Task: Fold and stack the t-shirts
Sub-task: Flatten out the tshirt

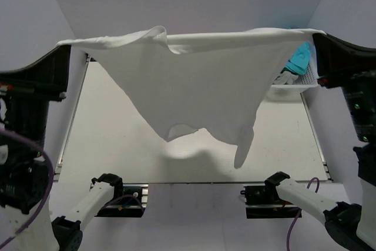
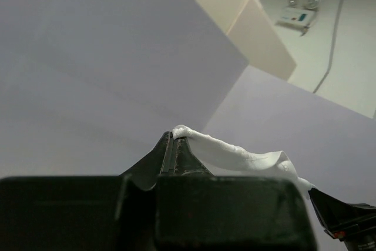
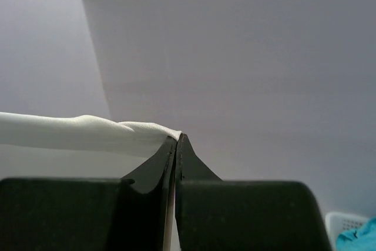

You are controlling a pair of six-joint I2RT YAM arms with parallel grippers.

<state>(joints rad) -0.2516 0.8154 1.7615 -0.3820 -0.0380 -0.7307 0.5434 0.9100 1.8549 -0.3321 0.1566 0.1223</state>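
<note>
**T-shirt Suspended Between Both Grippers**

The left gripper has its black jaws pinched tight on one end of the plain white thin-cloth t-shirt. The right gripper clamps the opposite end likewise. The shirt hangs spread between them above the pale table. A white perforated basket holding teal cloth sits far right.

no readable text, labels, brands or numbers anywhere

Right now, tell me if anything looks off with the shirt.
The t-shirt hangs askew between the left gripper and right gripper: its top edge is rolled and bunched, and the bottom droops in uneven points above the table.
</note>
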